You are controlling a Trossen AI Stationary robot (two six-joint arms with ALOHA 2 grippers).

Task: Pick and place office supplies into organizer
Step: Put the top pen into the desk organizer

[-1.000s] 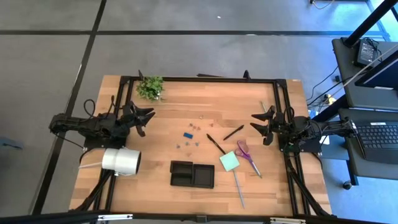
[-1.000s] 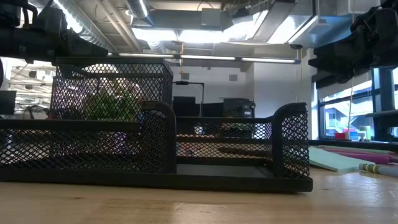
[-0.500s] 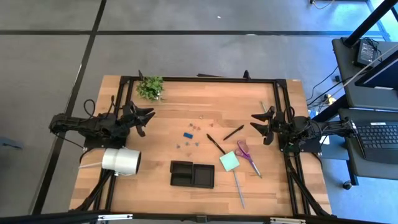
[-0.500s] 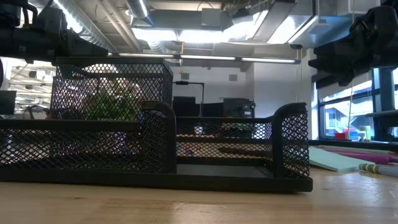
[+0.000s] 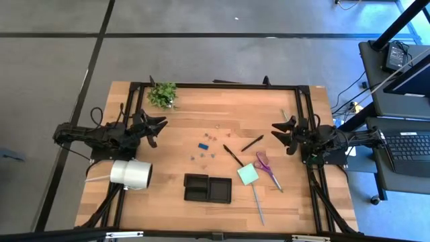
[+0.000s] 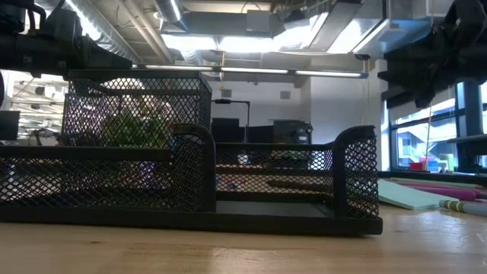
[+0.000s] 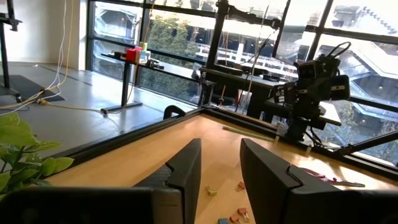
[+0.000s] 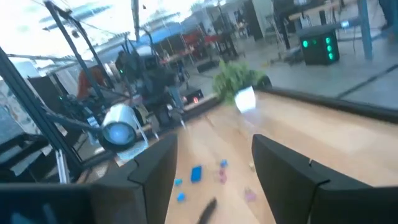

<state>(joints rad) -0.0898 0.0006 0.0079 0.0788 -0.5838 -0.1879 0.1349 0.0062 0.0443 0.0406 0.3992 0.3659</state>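
Both grippers, left (image 5: 156,128) and right (image 5: 281,134), hover with jaws open, holding nothing. The supplies lie loose on the tabletop (image 5: 181,161) near the organizer (image 5: 208,189). The thin pens (image 5: 233,155) and tiny clips (image 5: 203,145) could slip from a flat pinch.

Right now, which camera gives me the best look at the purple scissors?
The high view: the scissors lie whole on bare wood beside the green sticky-note pad. The low view catches only a pinkish sliver at table level, the left wrist view shows a distant purple part, and the right wrist view shows nothing of them.
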